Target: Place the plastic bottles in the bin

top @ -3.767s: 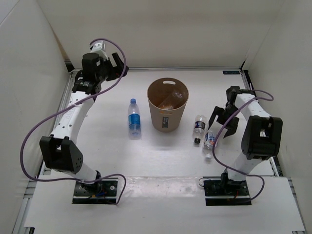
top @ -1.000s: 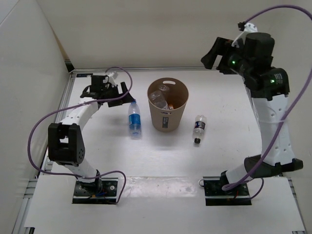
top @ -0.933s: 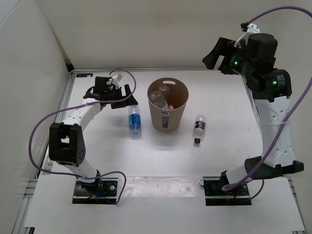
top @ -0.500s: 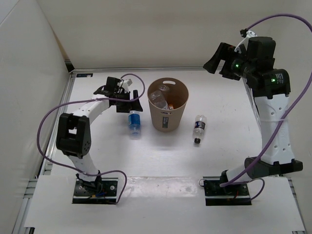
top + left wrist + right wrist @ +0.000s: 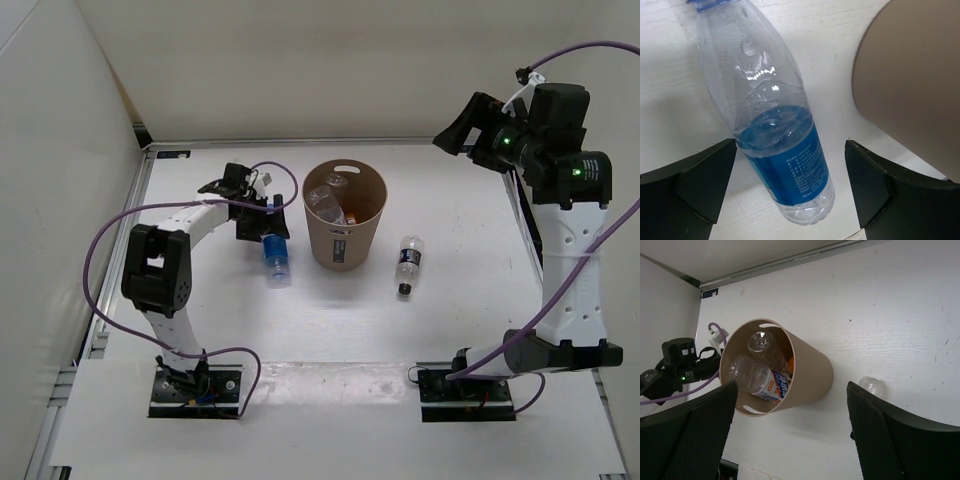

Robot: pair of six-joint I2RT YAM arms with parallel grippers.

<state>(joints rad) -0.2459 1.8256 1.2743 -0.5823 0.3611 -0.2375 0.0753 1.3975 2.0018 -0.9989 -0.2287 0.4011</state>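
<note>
The tan bin (image 5: pixel 344 222) stands mid-table and holds two plastic bottles, one white/orange-labelled (image 5: pixel 763 382) and one clear (image 5: pixel 760 341). A blue-labelled bottle (image 5: pixel 275 258) lies on the table left of the bin. My left gripper (image 5: pixel 264 224) is open and low over it; in the left wrist view its fingers (image 5: pixel 695 185) stand either side of the bottle's (image 5: pixel 775 115) labelled lower half, apart from it. A dark-labelled bottle (image 5: pixel 407 264) lies right of the bin. My right gripper (image 5: pixel 460 128) is open and empty, high above the far right.
White walls close in the table on the left, back and right. The bin's wall (image 5: pixel 910 85) is close to my left gripper's right finger. A purple cable loops from the left arm (image 5: pixel 110 235). In the right wrist view the dark-labelled bottle's base (image 5: pixel 872 386) peeks past a finger.
My left gripper has swung right and down over the blue-labelled bottle. My right arm has lifted. The bottle once near my right gripper is gone from the table; the bin holds two.
</note>
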